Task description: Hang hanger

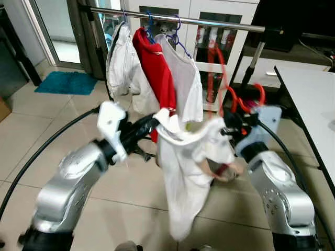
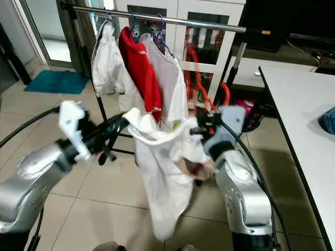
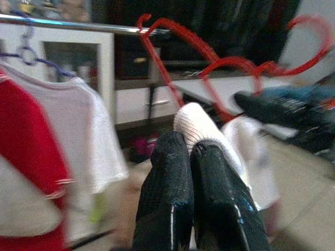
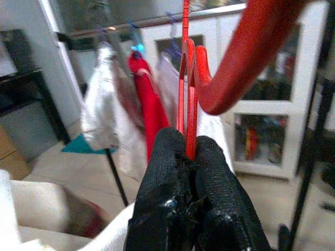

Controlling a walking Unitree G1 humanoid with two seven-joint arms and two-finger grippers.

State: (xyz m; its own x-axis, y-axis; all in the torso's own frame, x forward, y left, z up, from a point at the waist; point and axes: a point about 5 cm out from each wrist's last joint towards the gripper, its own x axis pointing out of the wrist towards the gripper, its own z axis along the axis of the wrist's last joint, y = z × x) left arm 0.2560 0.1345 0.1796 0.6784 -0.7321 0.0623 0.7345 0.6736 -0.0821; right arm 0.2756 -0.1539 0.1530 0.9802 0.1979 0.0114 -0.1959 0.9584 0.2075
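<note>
Right hand (image 4: 188, 157) is clenching the red hanger (image 1: 230, 94) by its thin stem, fingers pressed together around it in the right wrist view, with the hook end pointing right, away from the rail (image 1: 209, 22) running along the top of the frame. Left hand (image 3: 191, 151) is pinching a fold of the white garment (image 1: 180, 172), both fingers closed on the cloth; you are holding it apart from the hanger. Garment is draping at centre frame between your two arms, clear of the floor (image 1: 31, 130).

Hook is not yet over the rail; it is sitting lower, right of the hung clothes.

Count: three garments already hanging at upper centre, white (image 1: 121, 63), red (image 1: 157, 70), white (image 1: 183, 78), on what look like blue hangers. One red hanger in hand, though its outline is smearing double. One white surface (image 1: 314, 99) at right edge.
</note>
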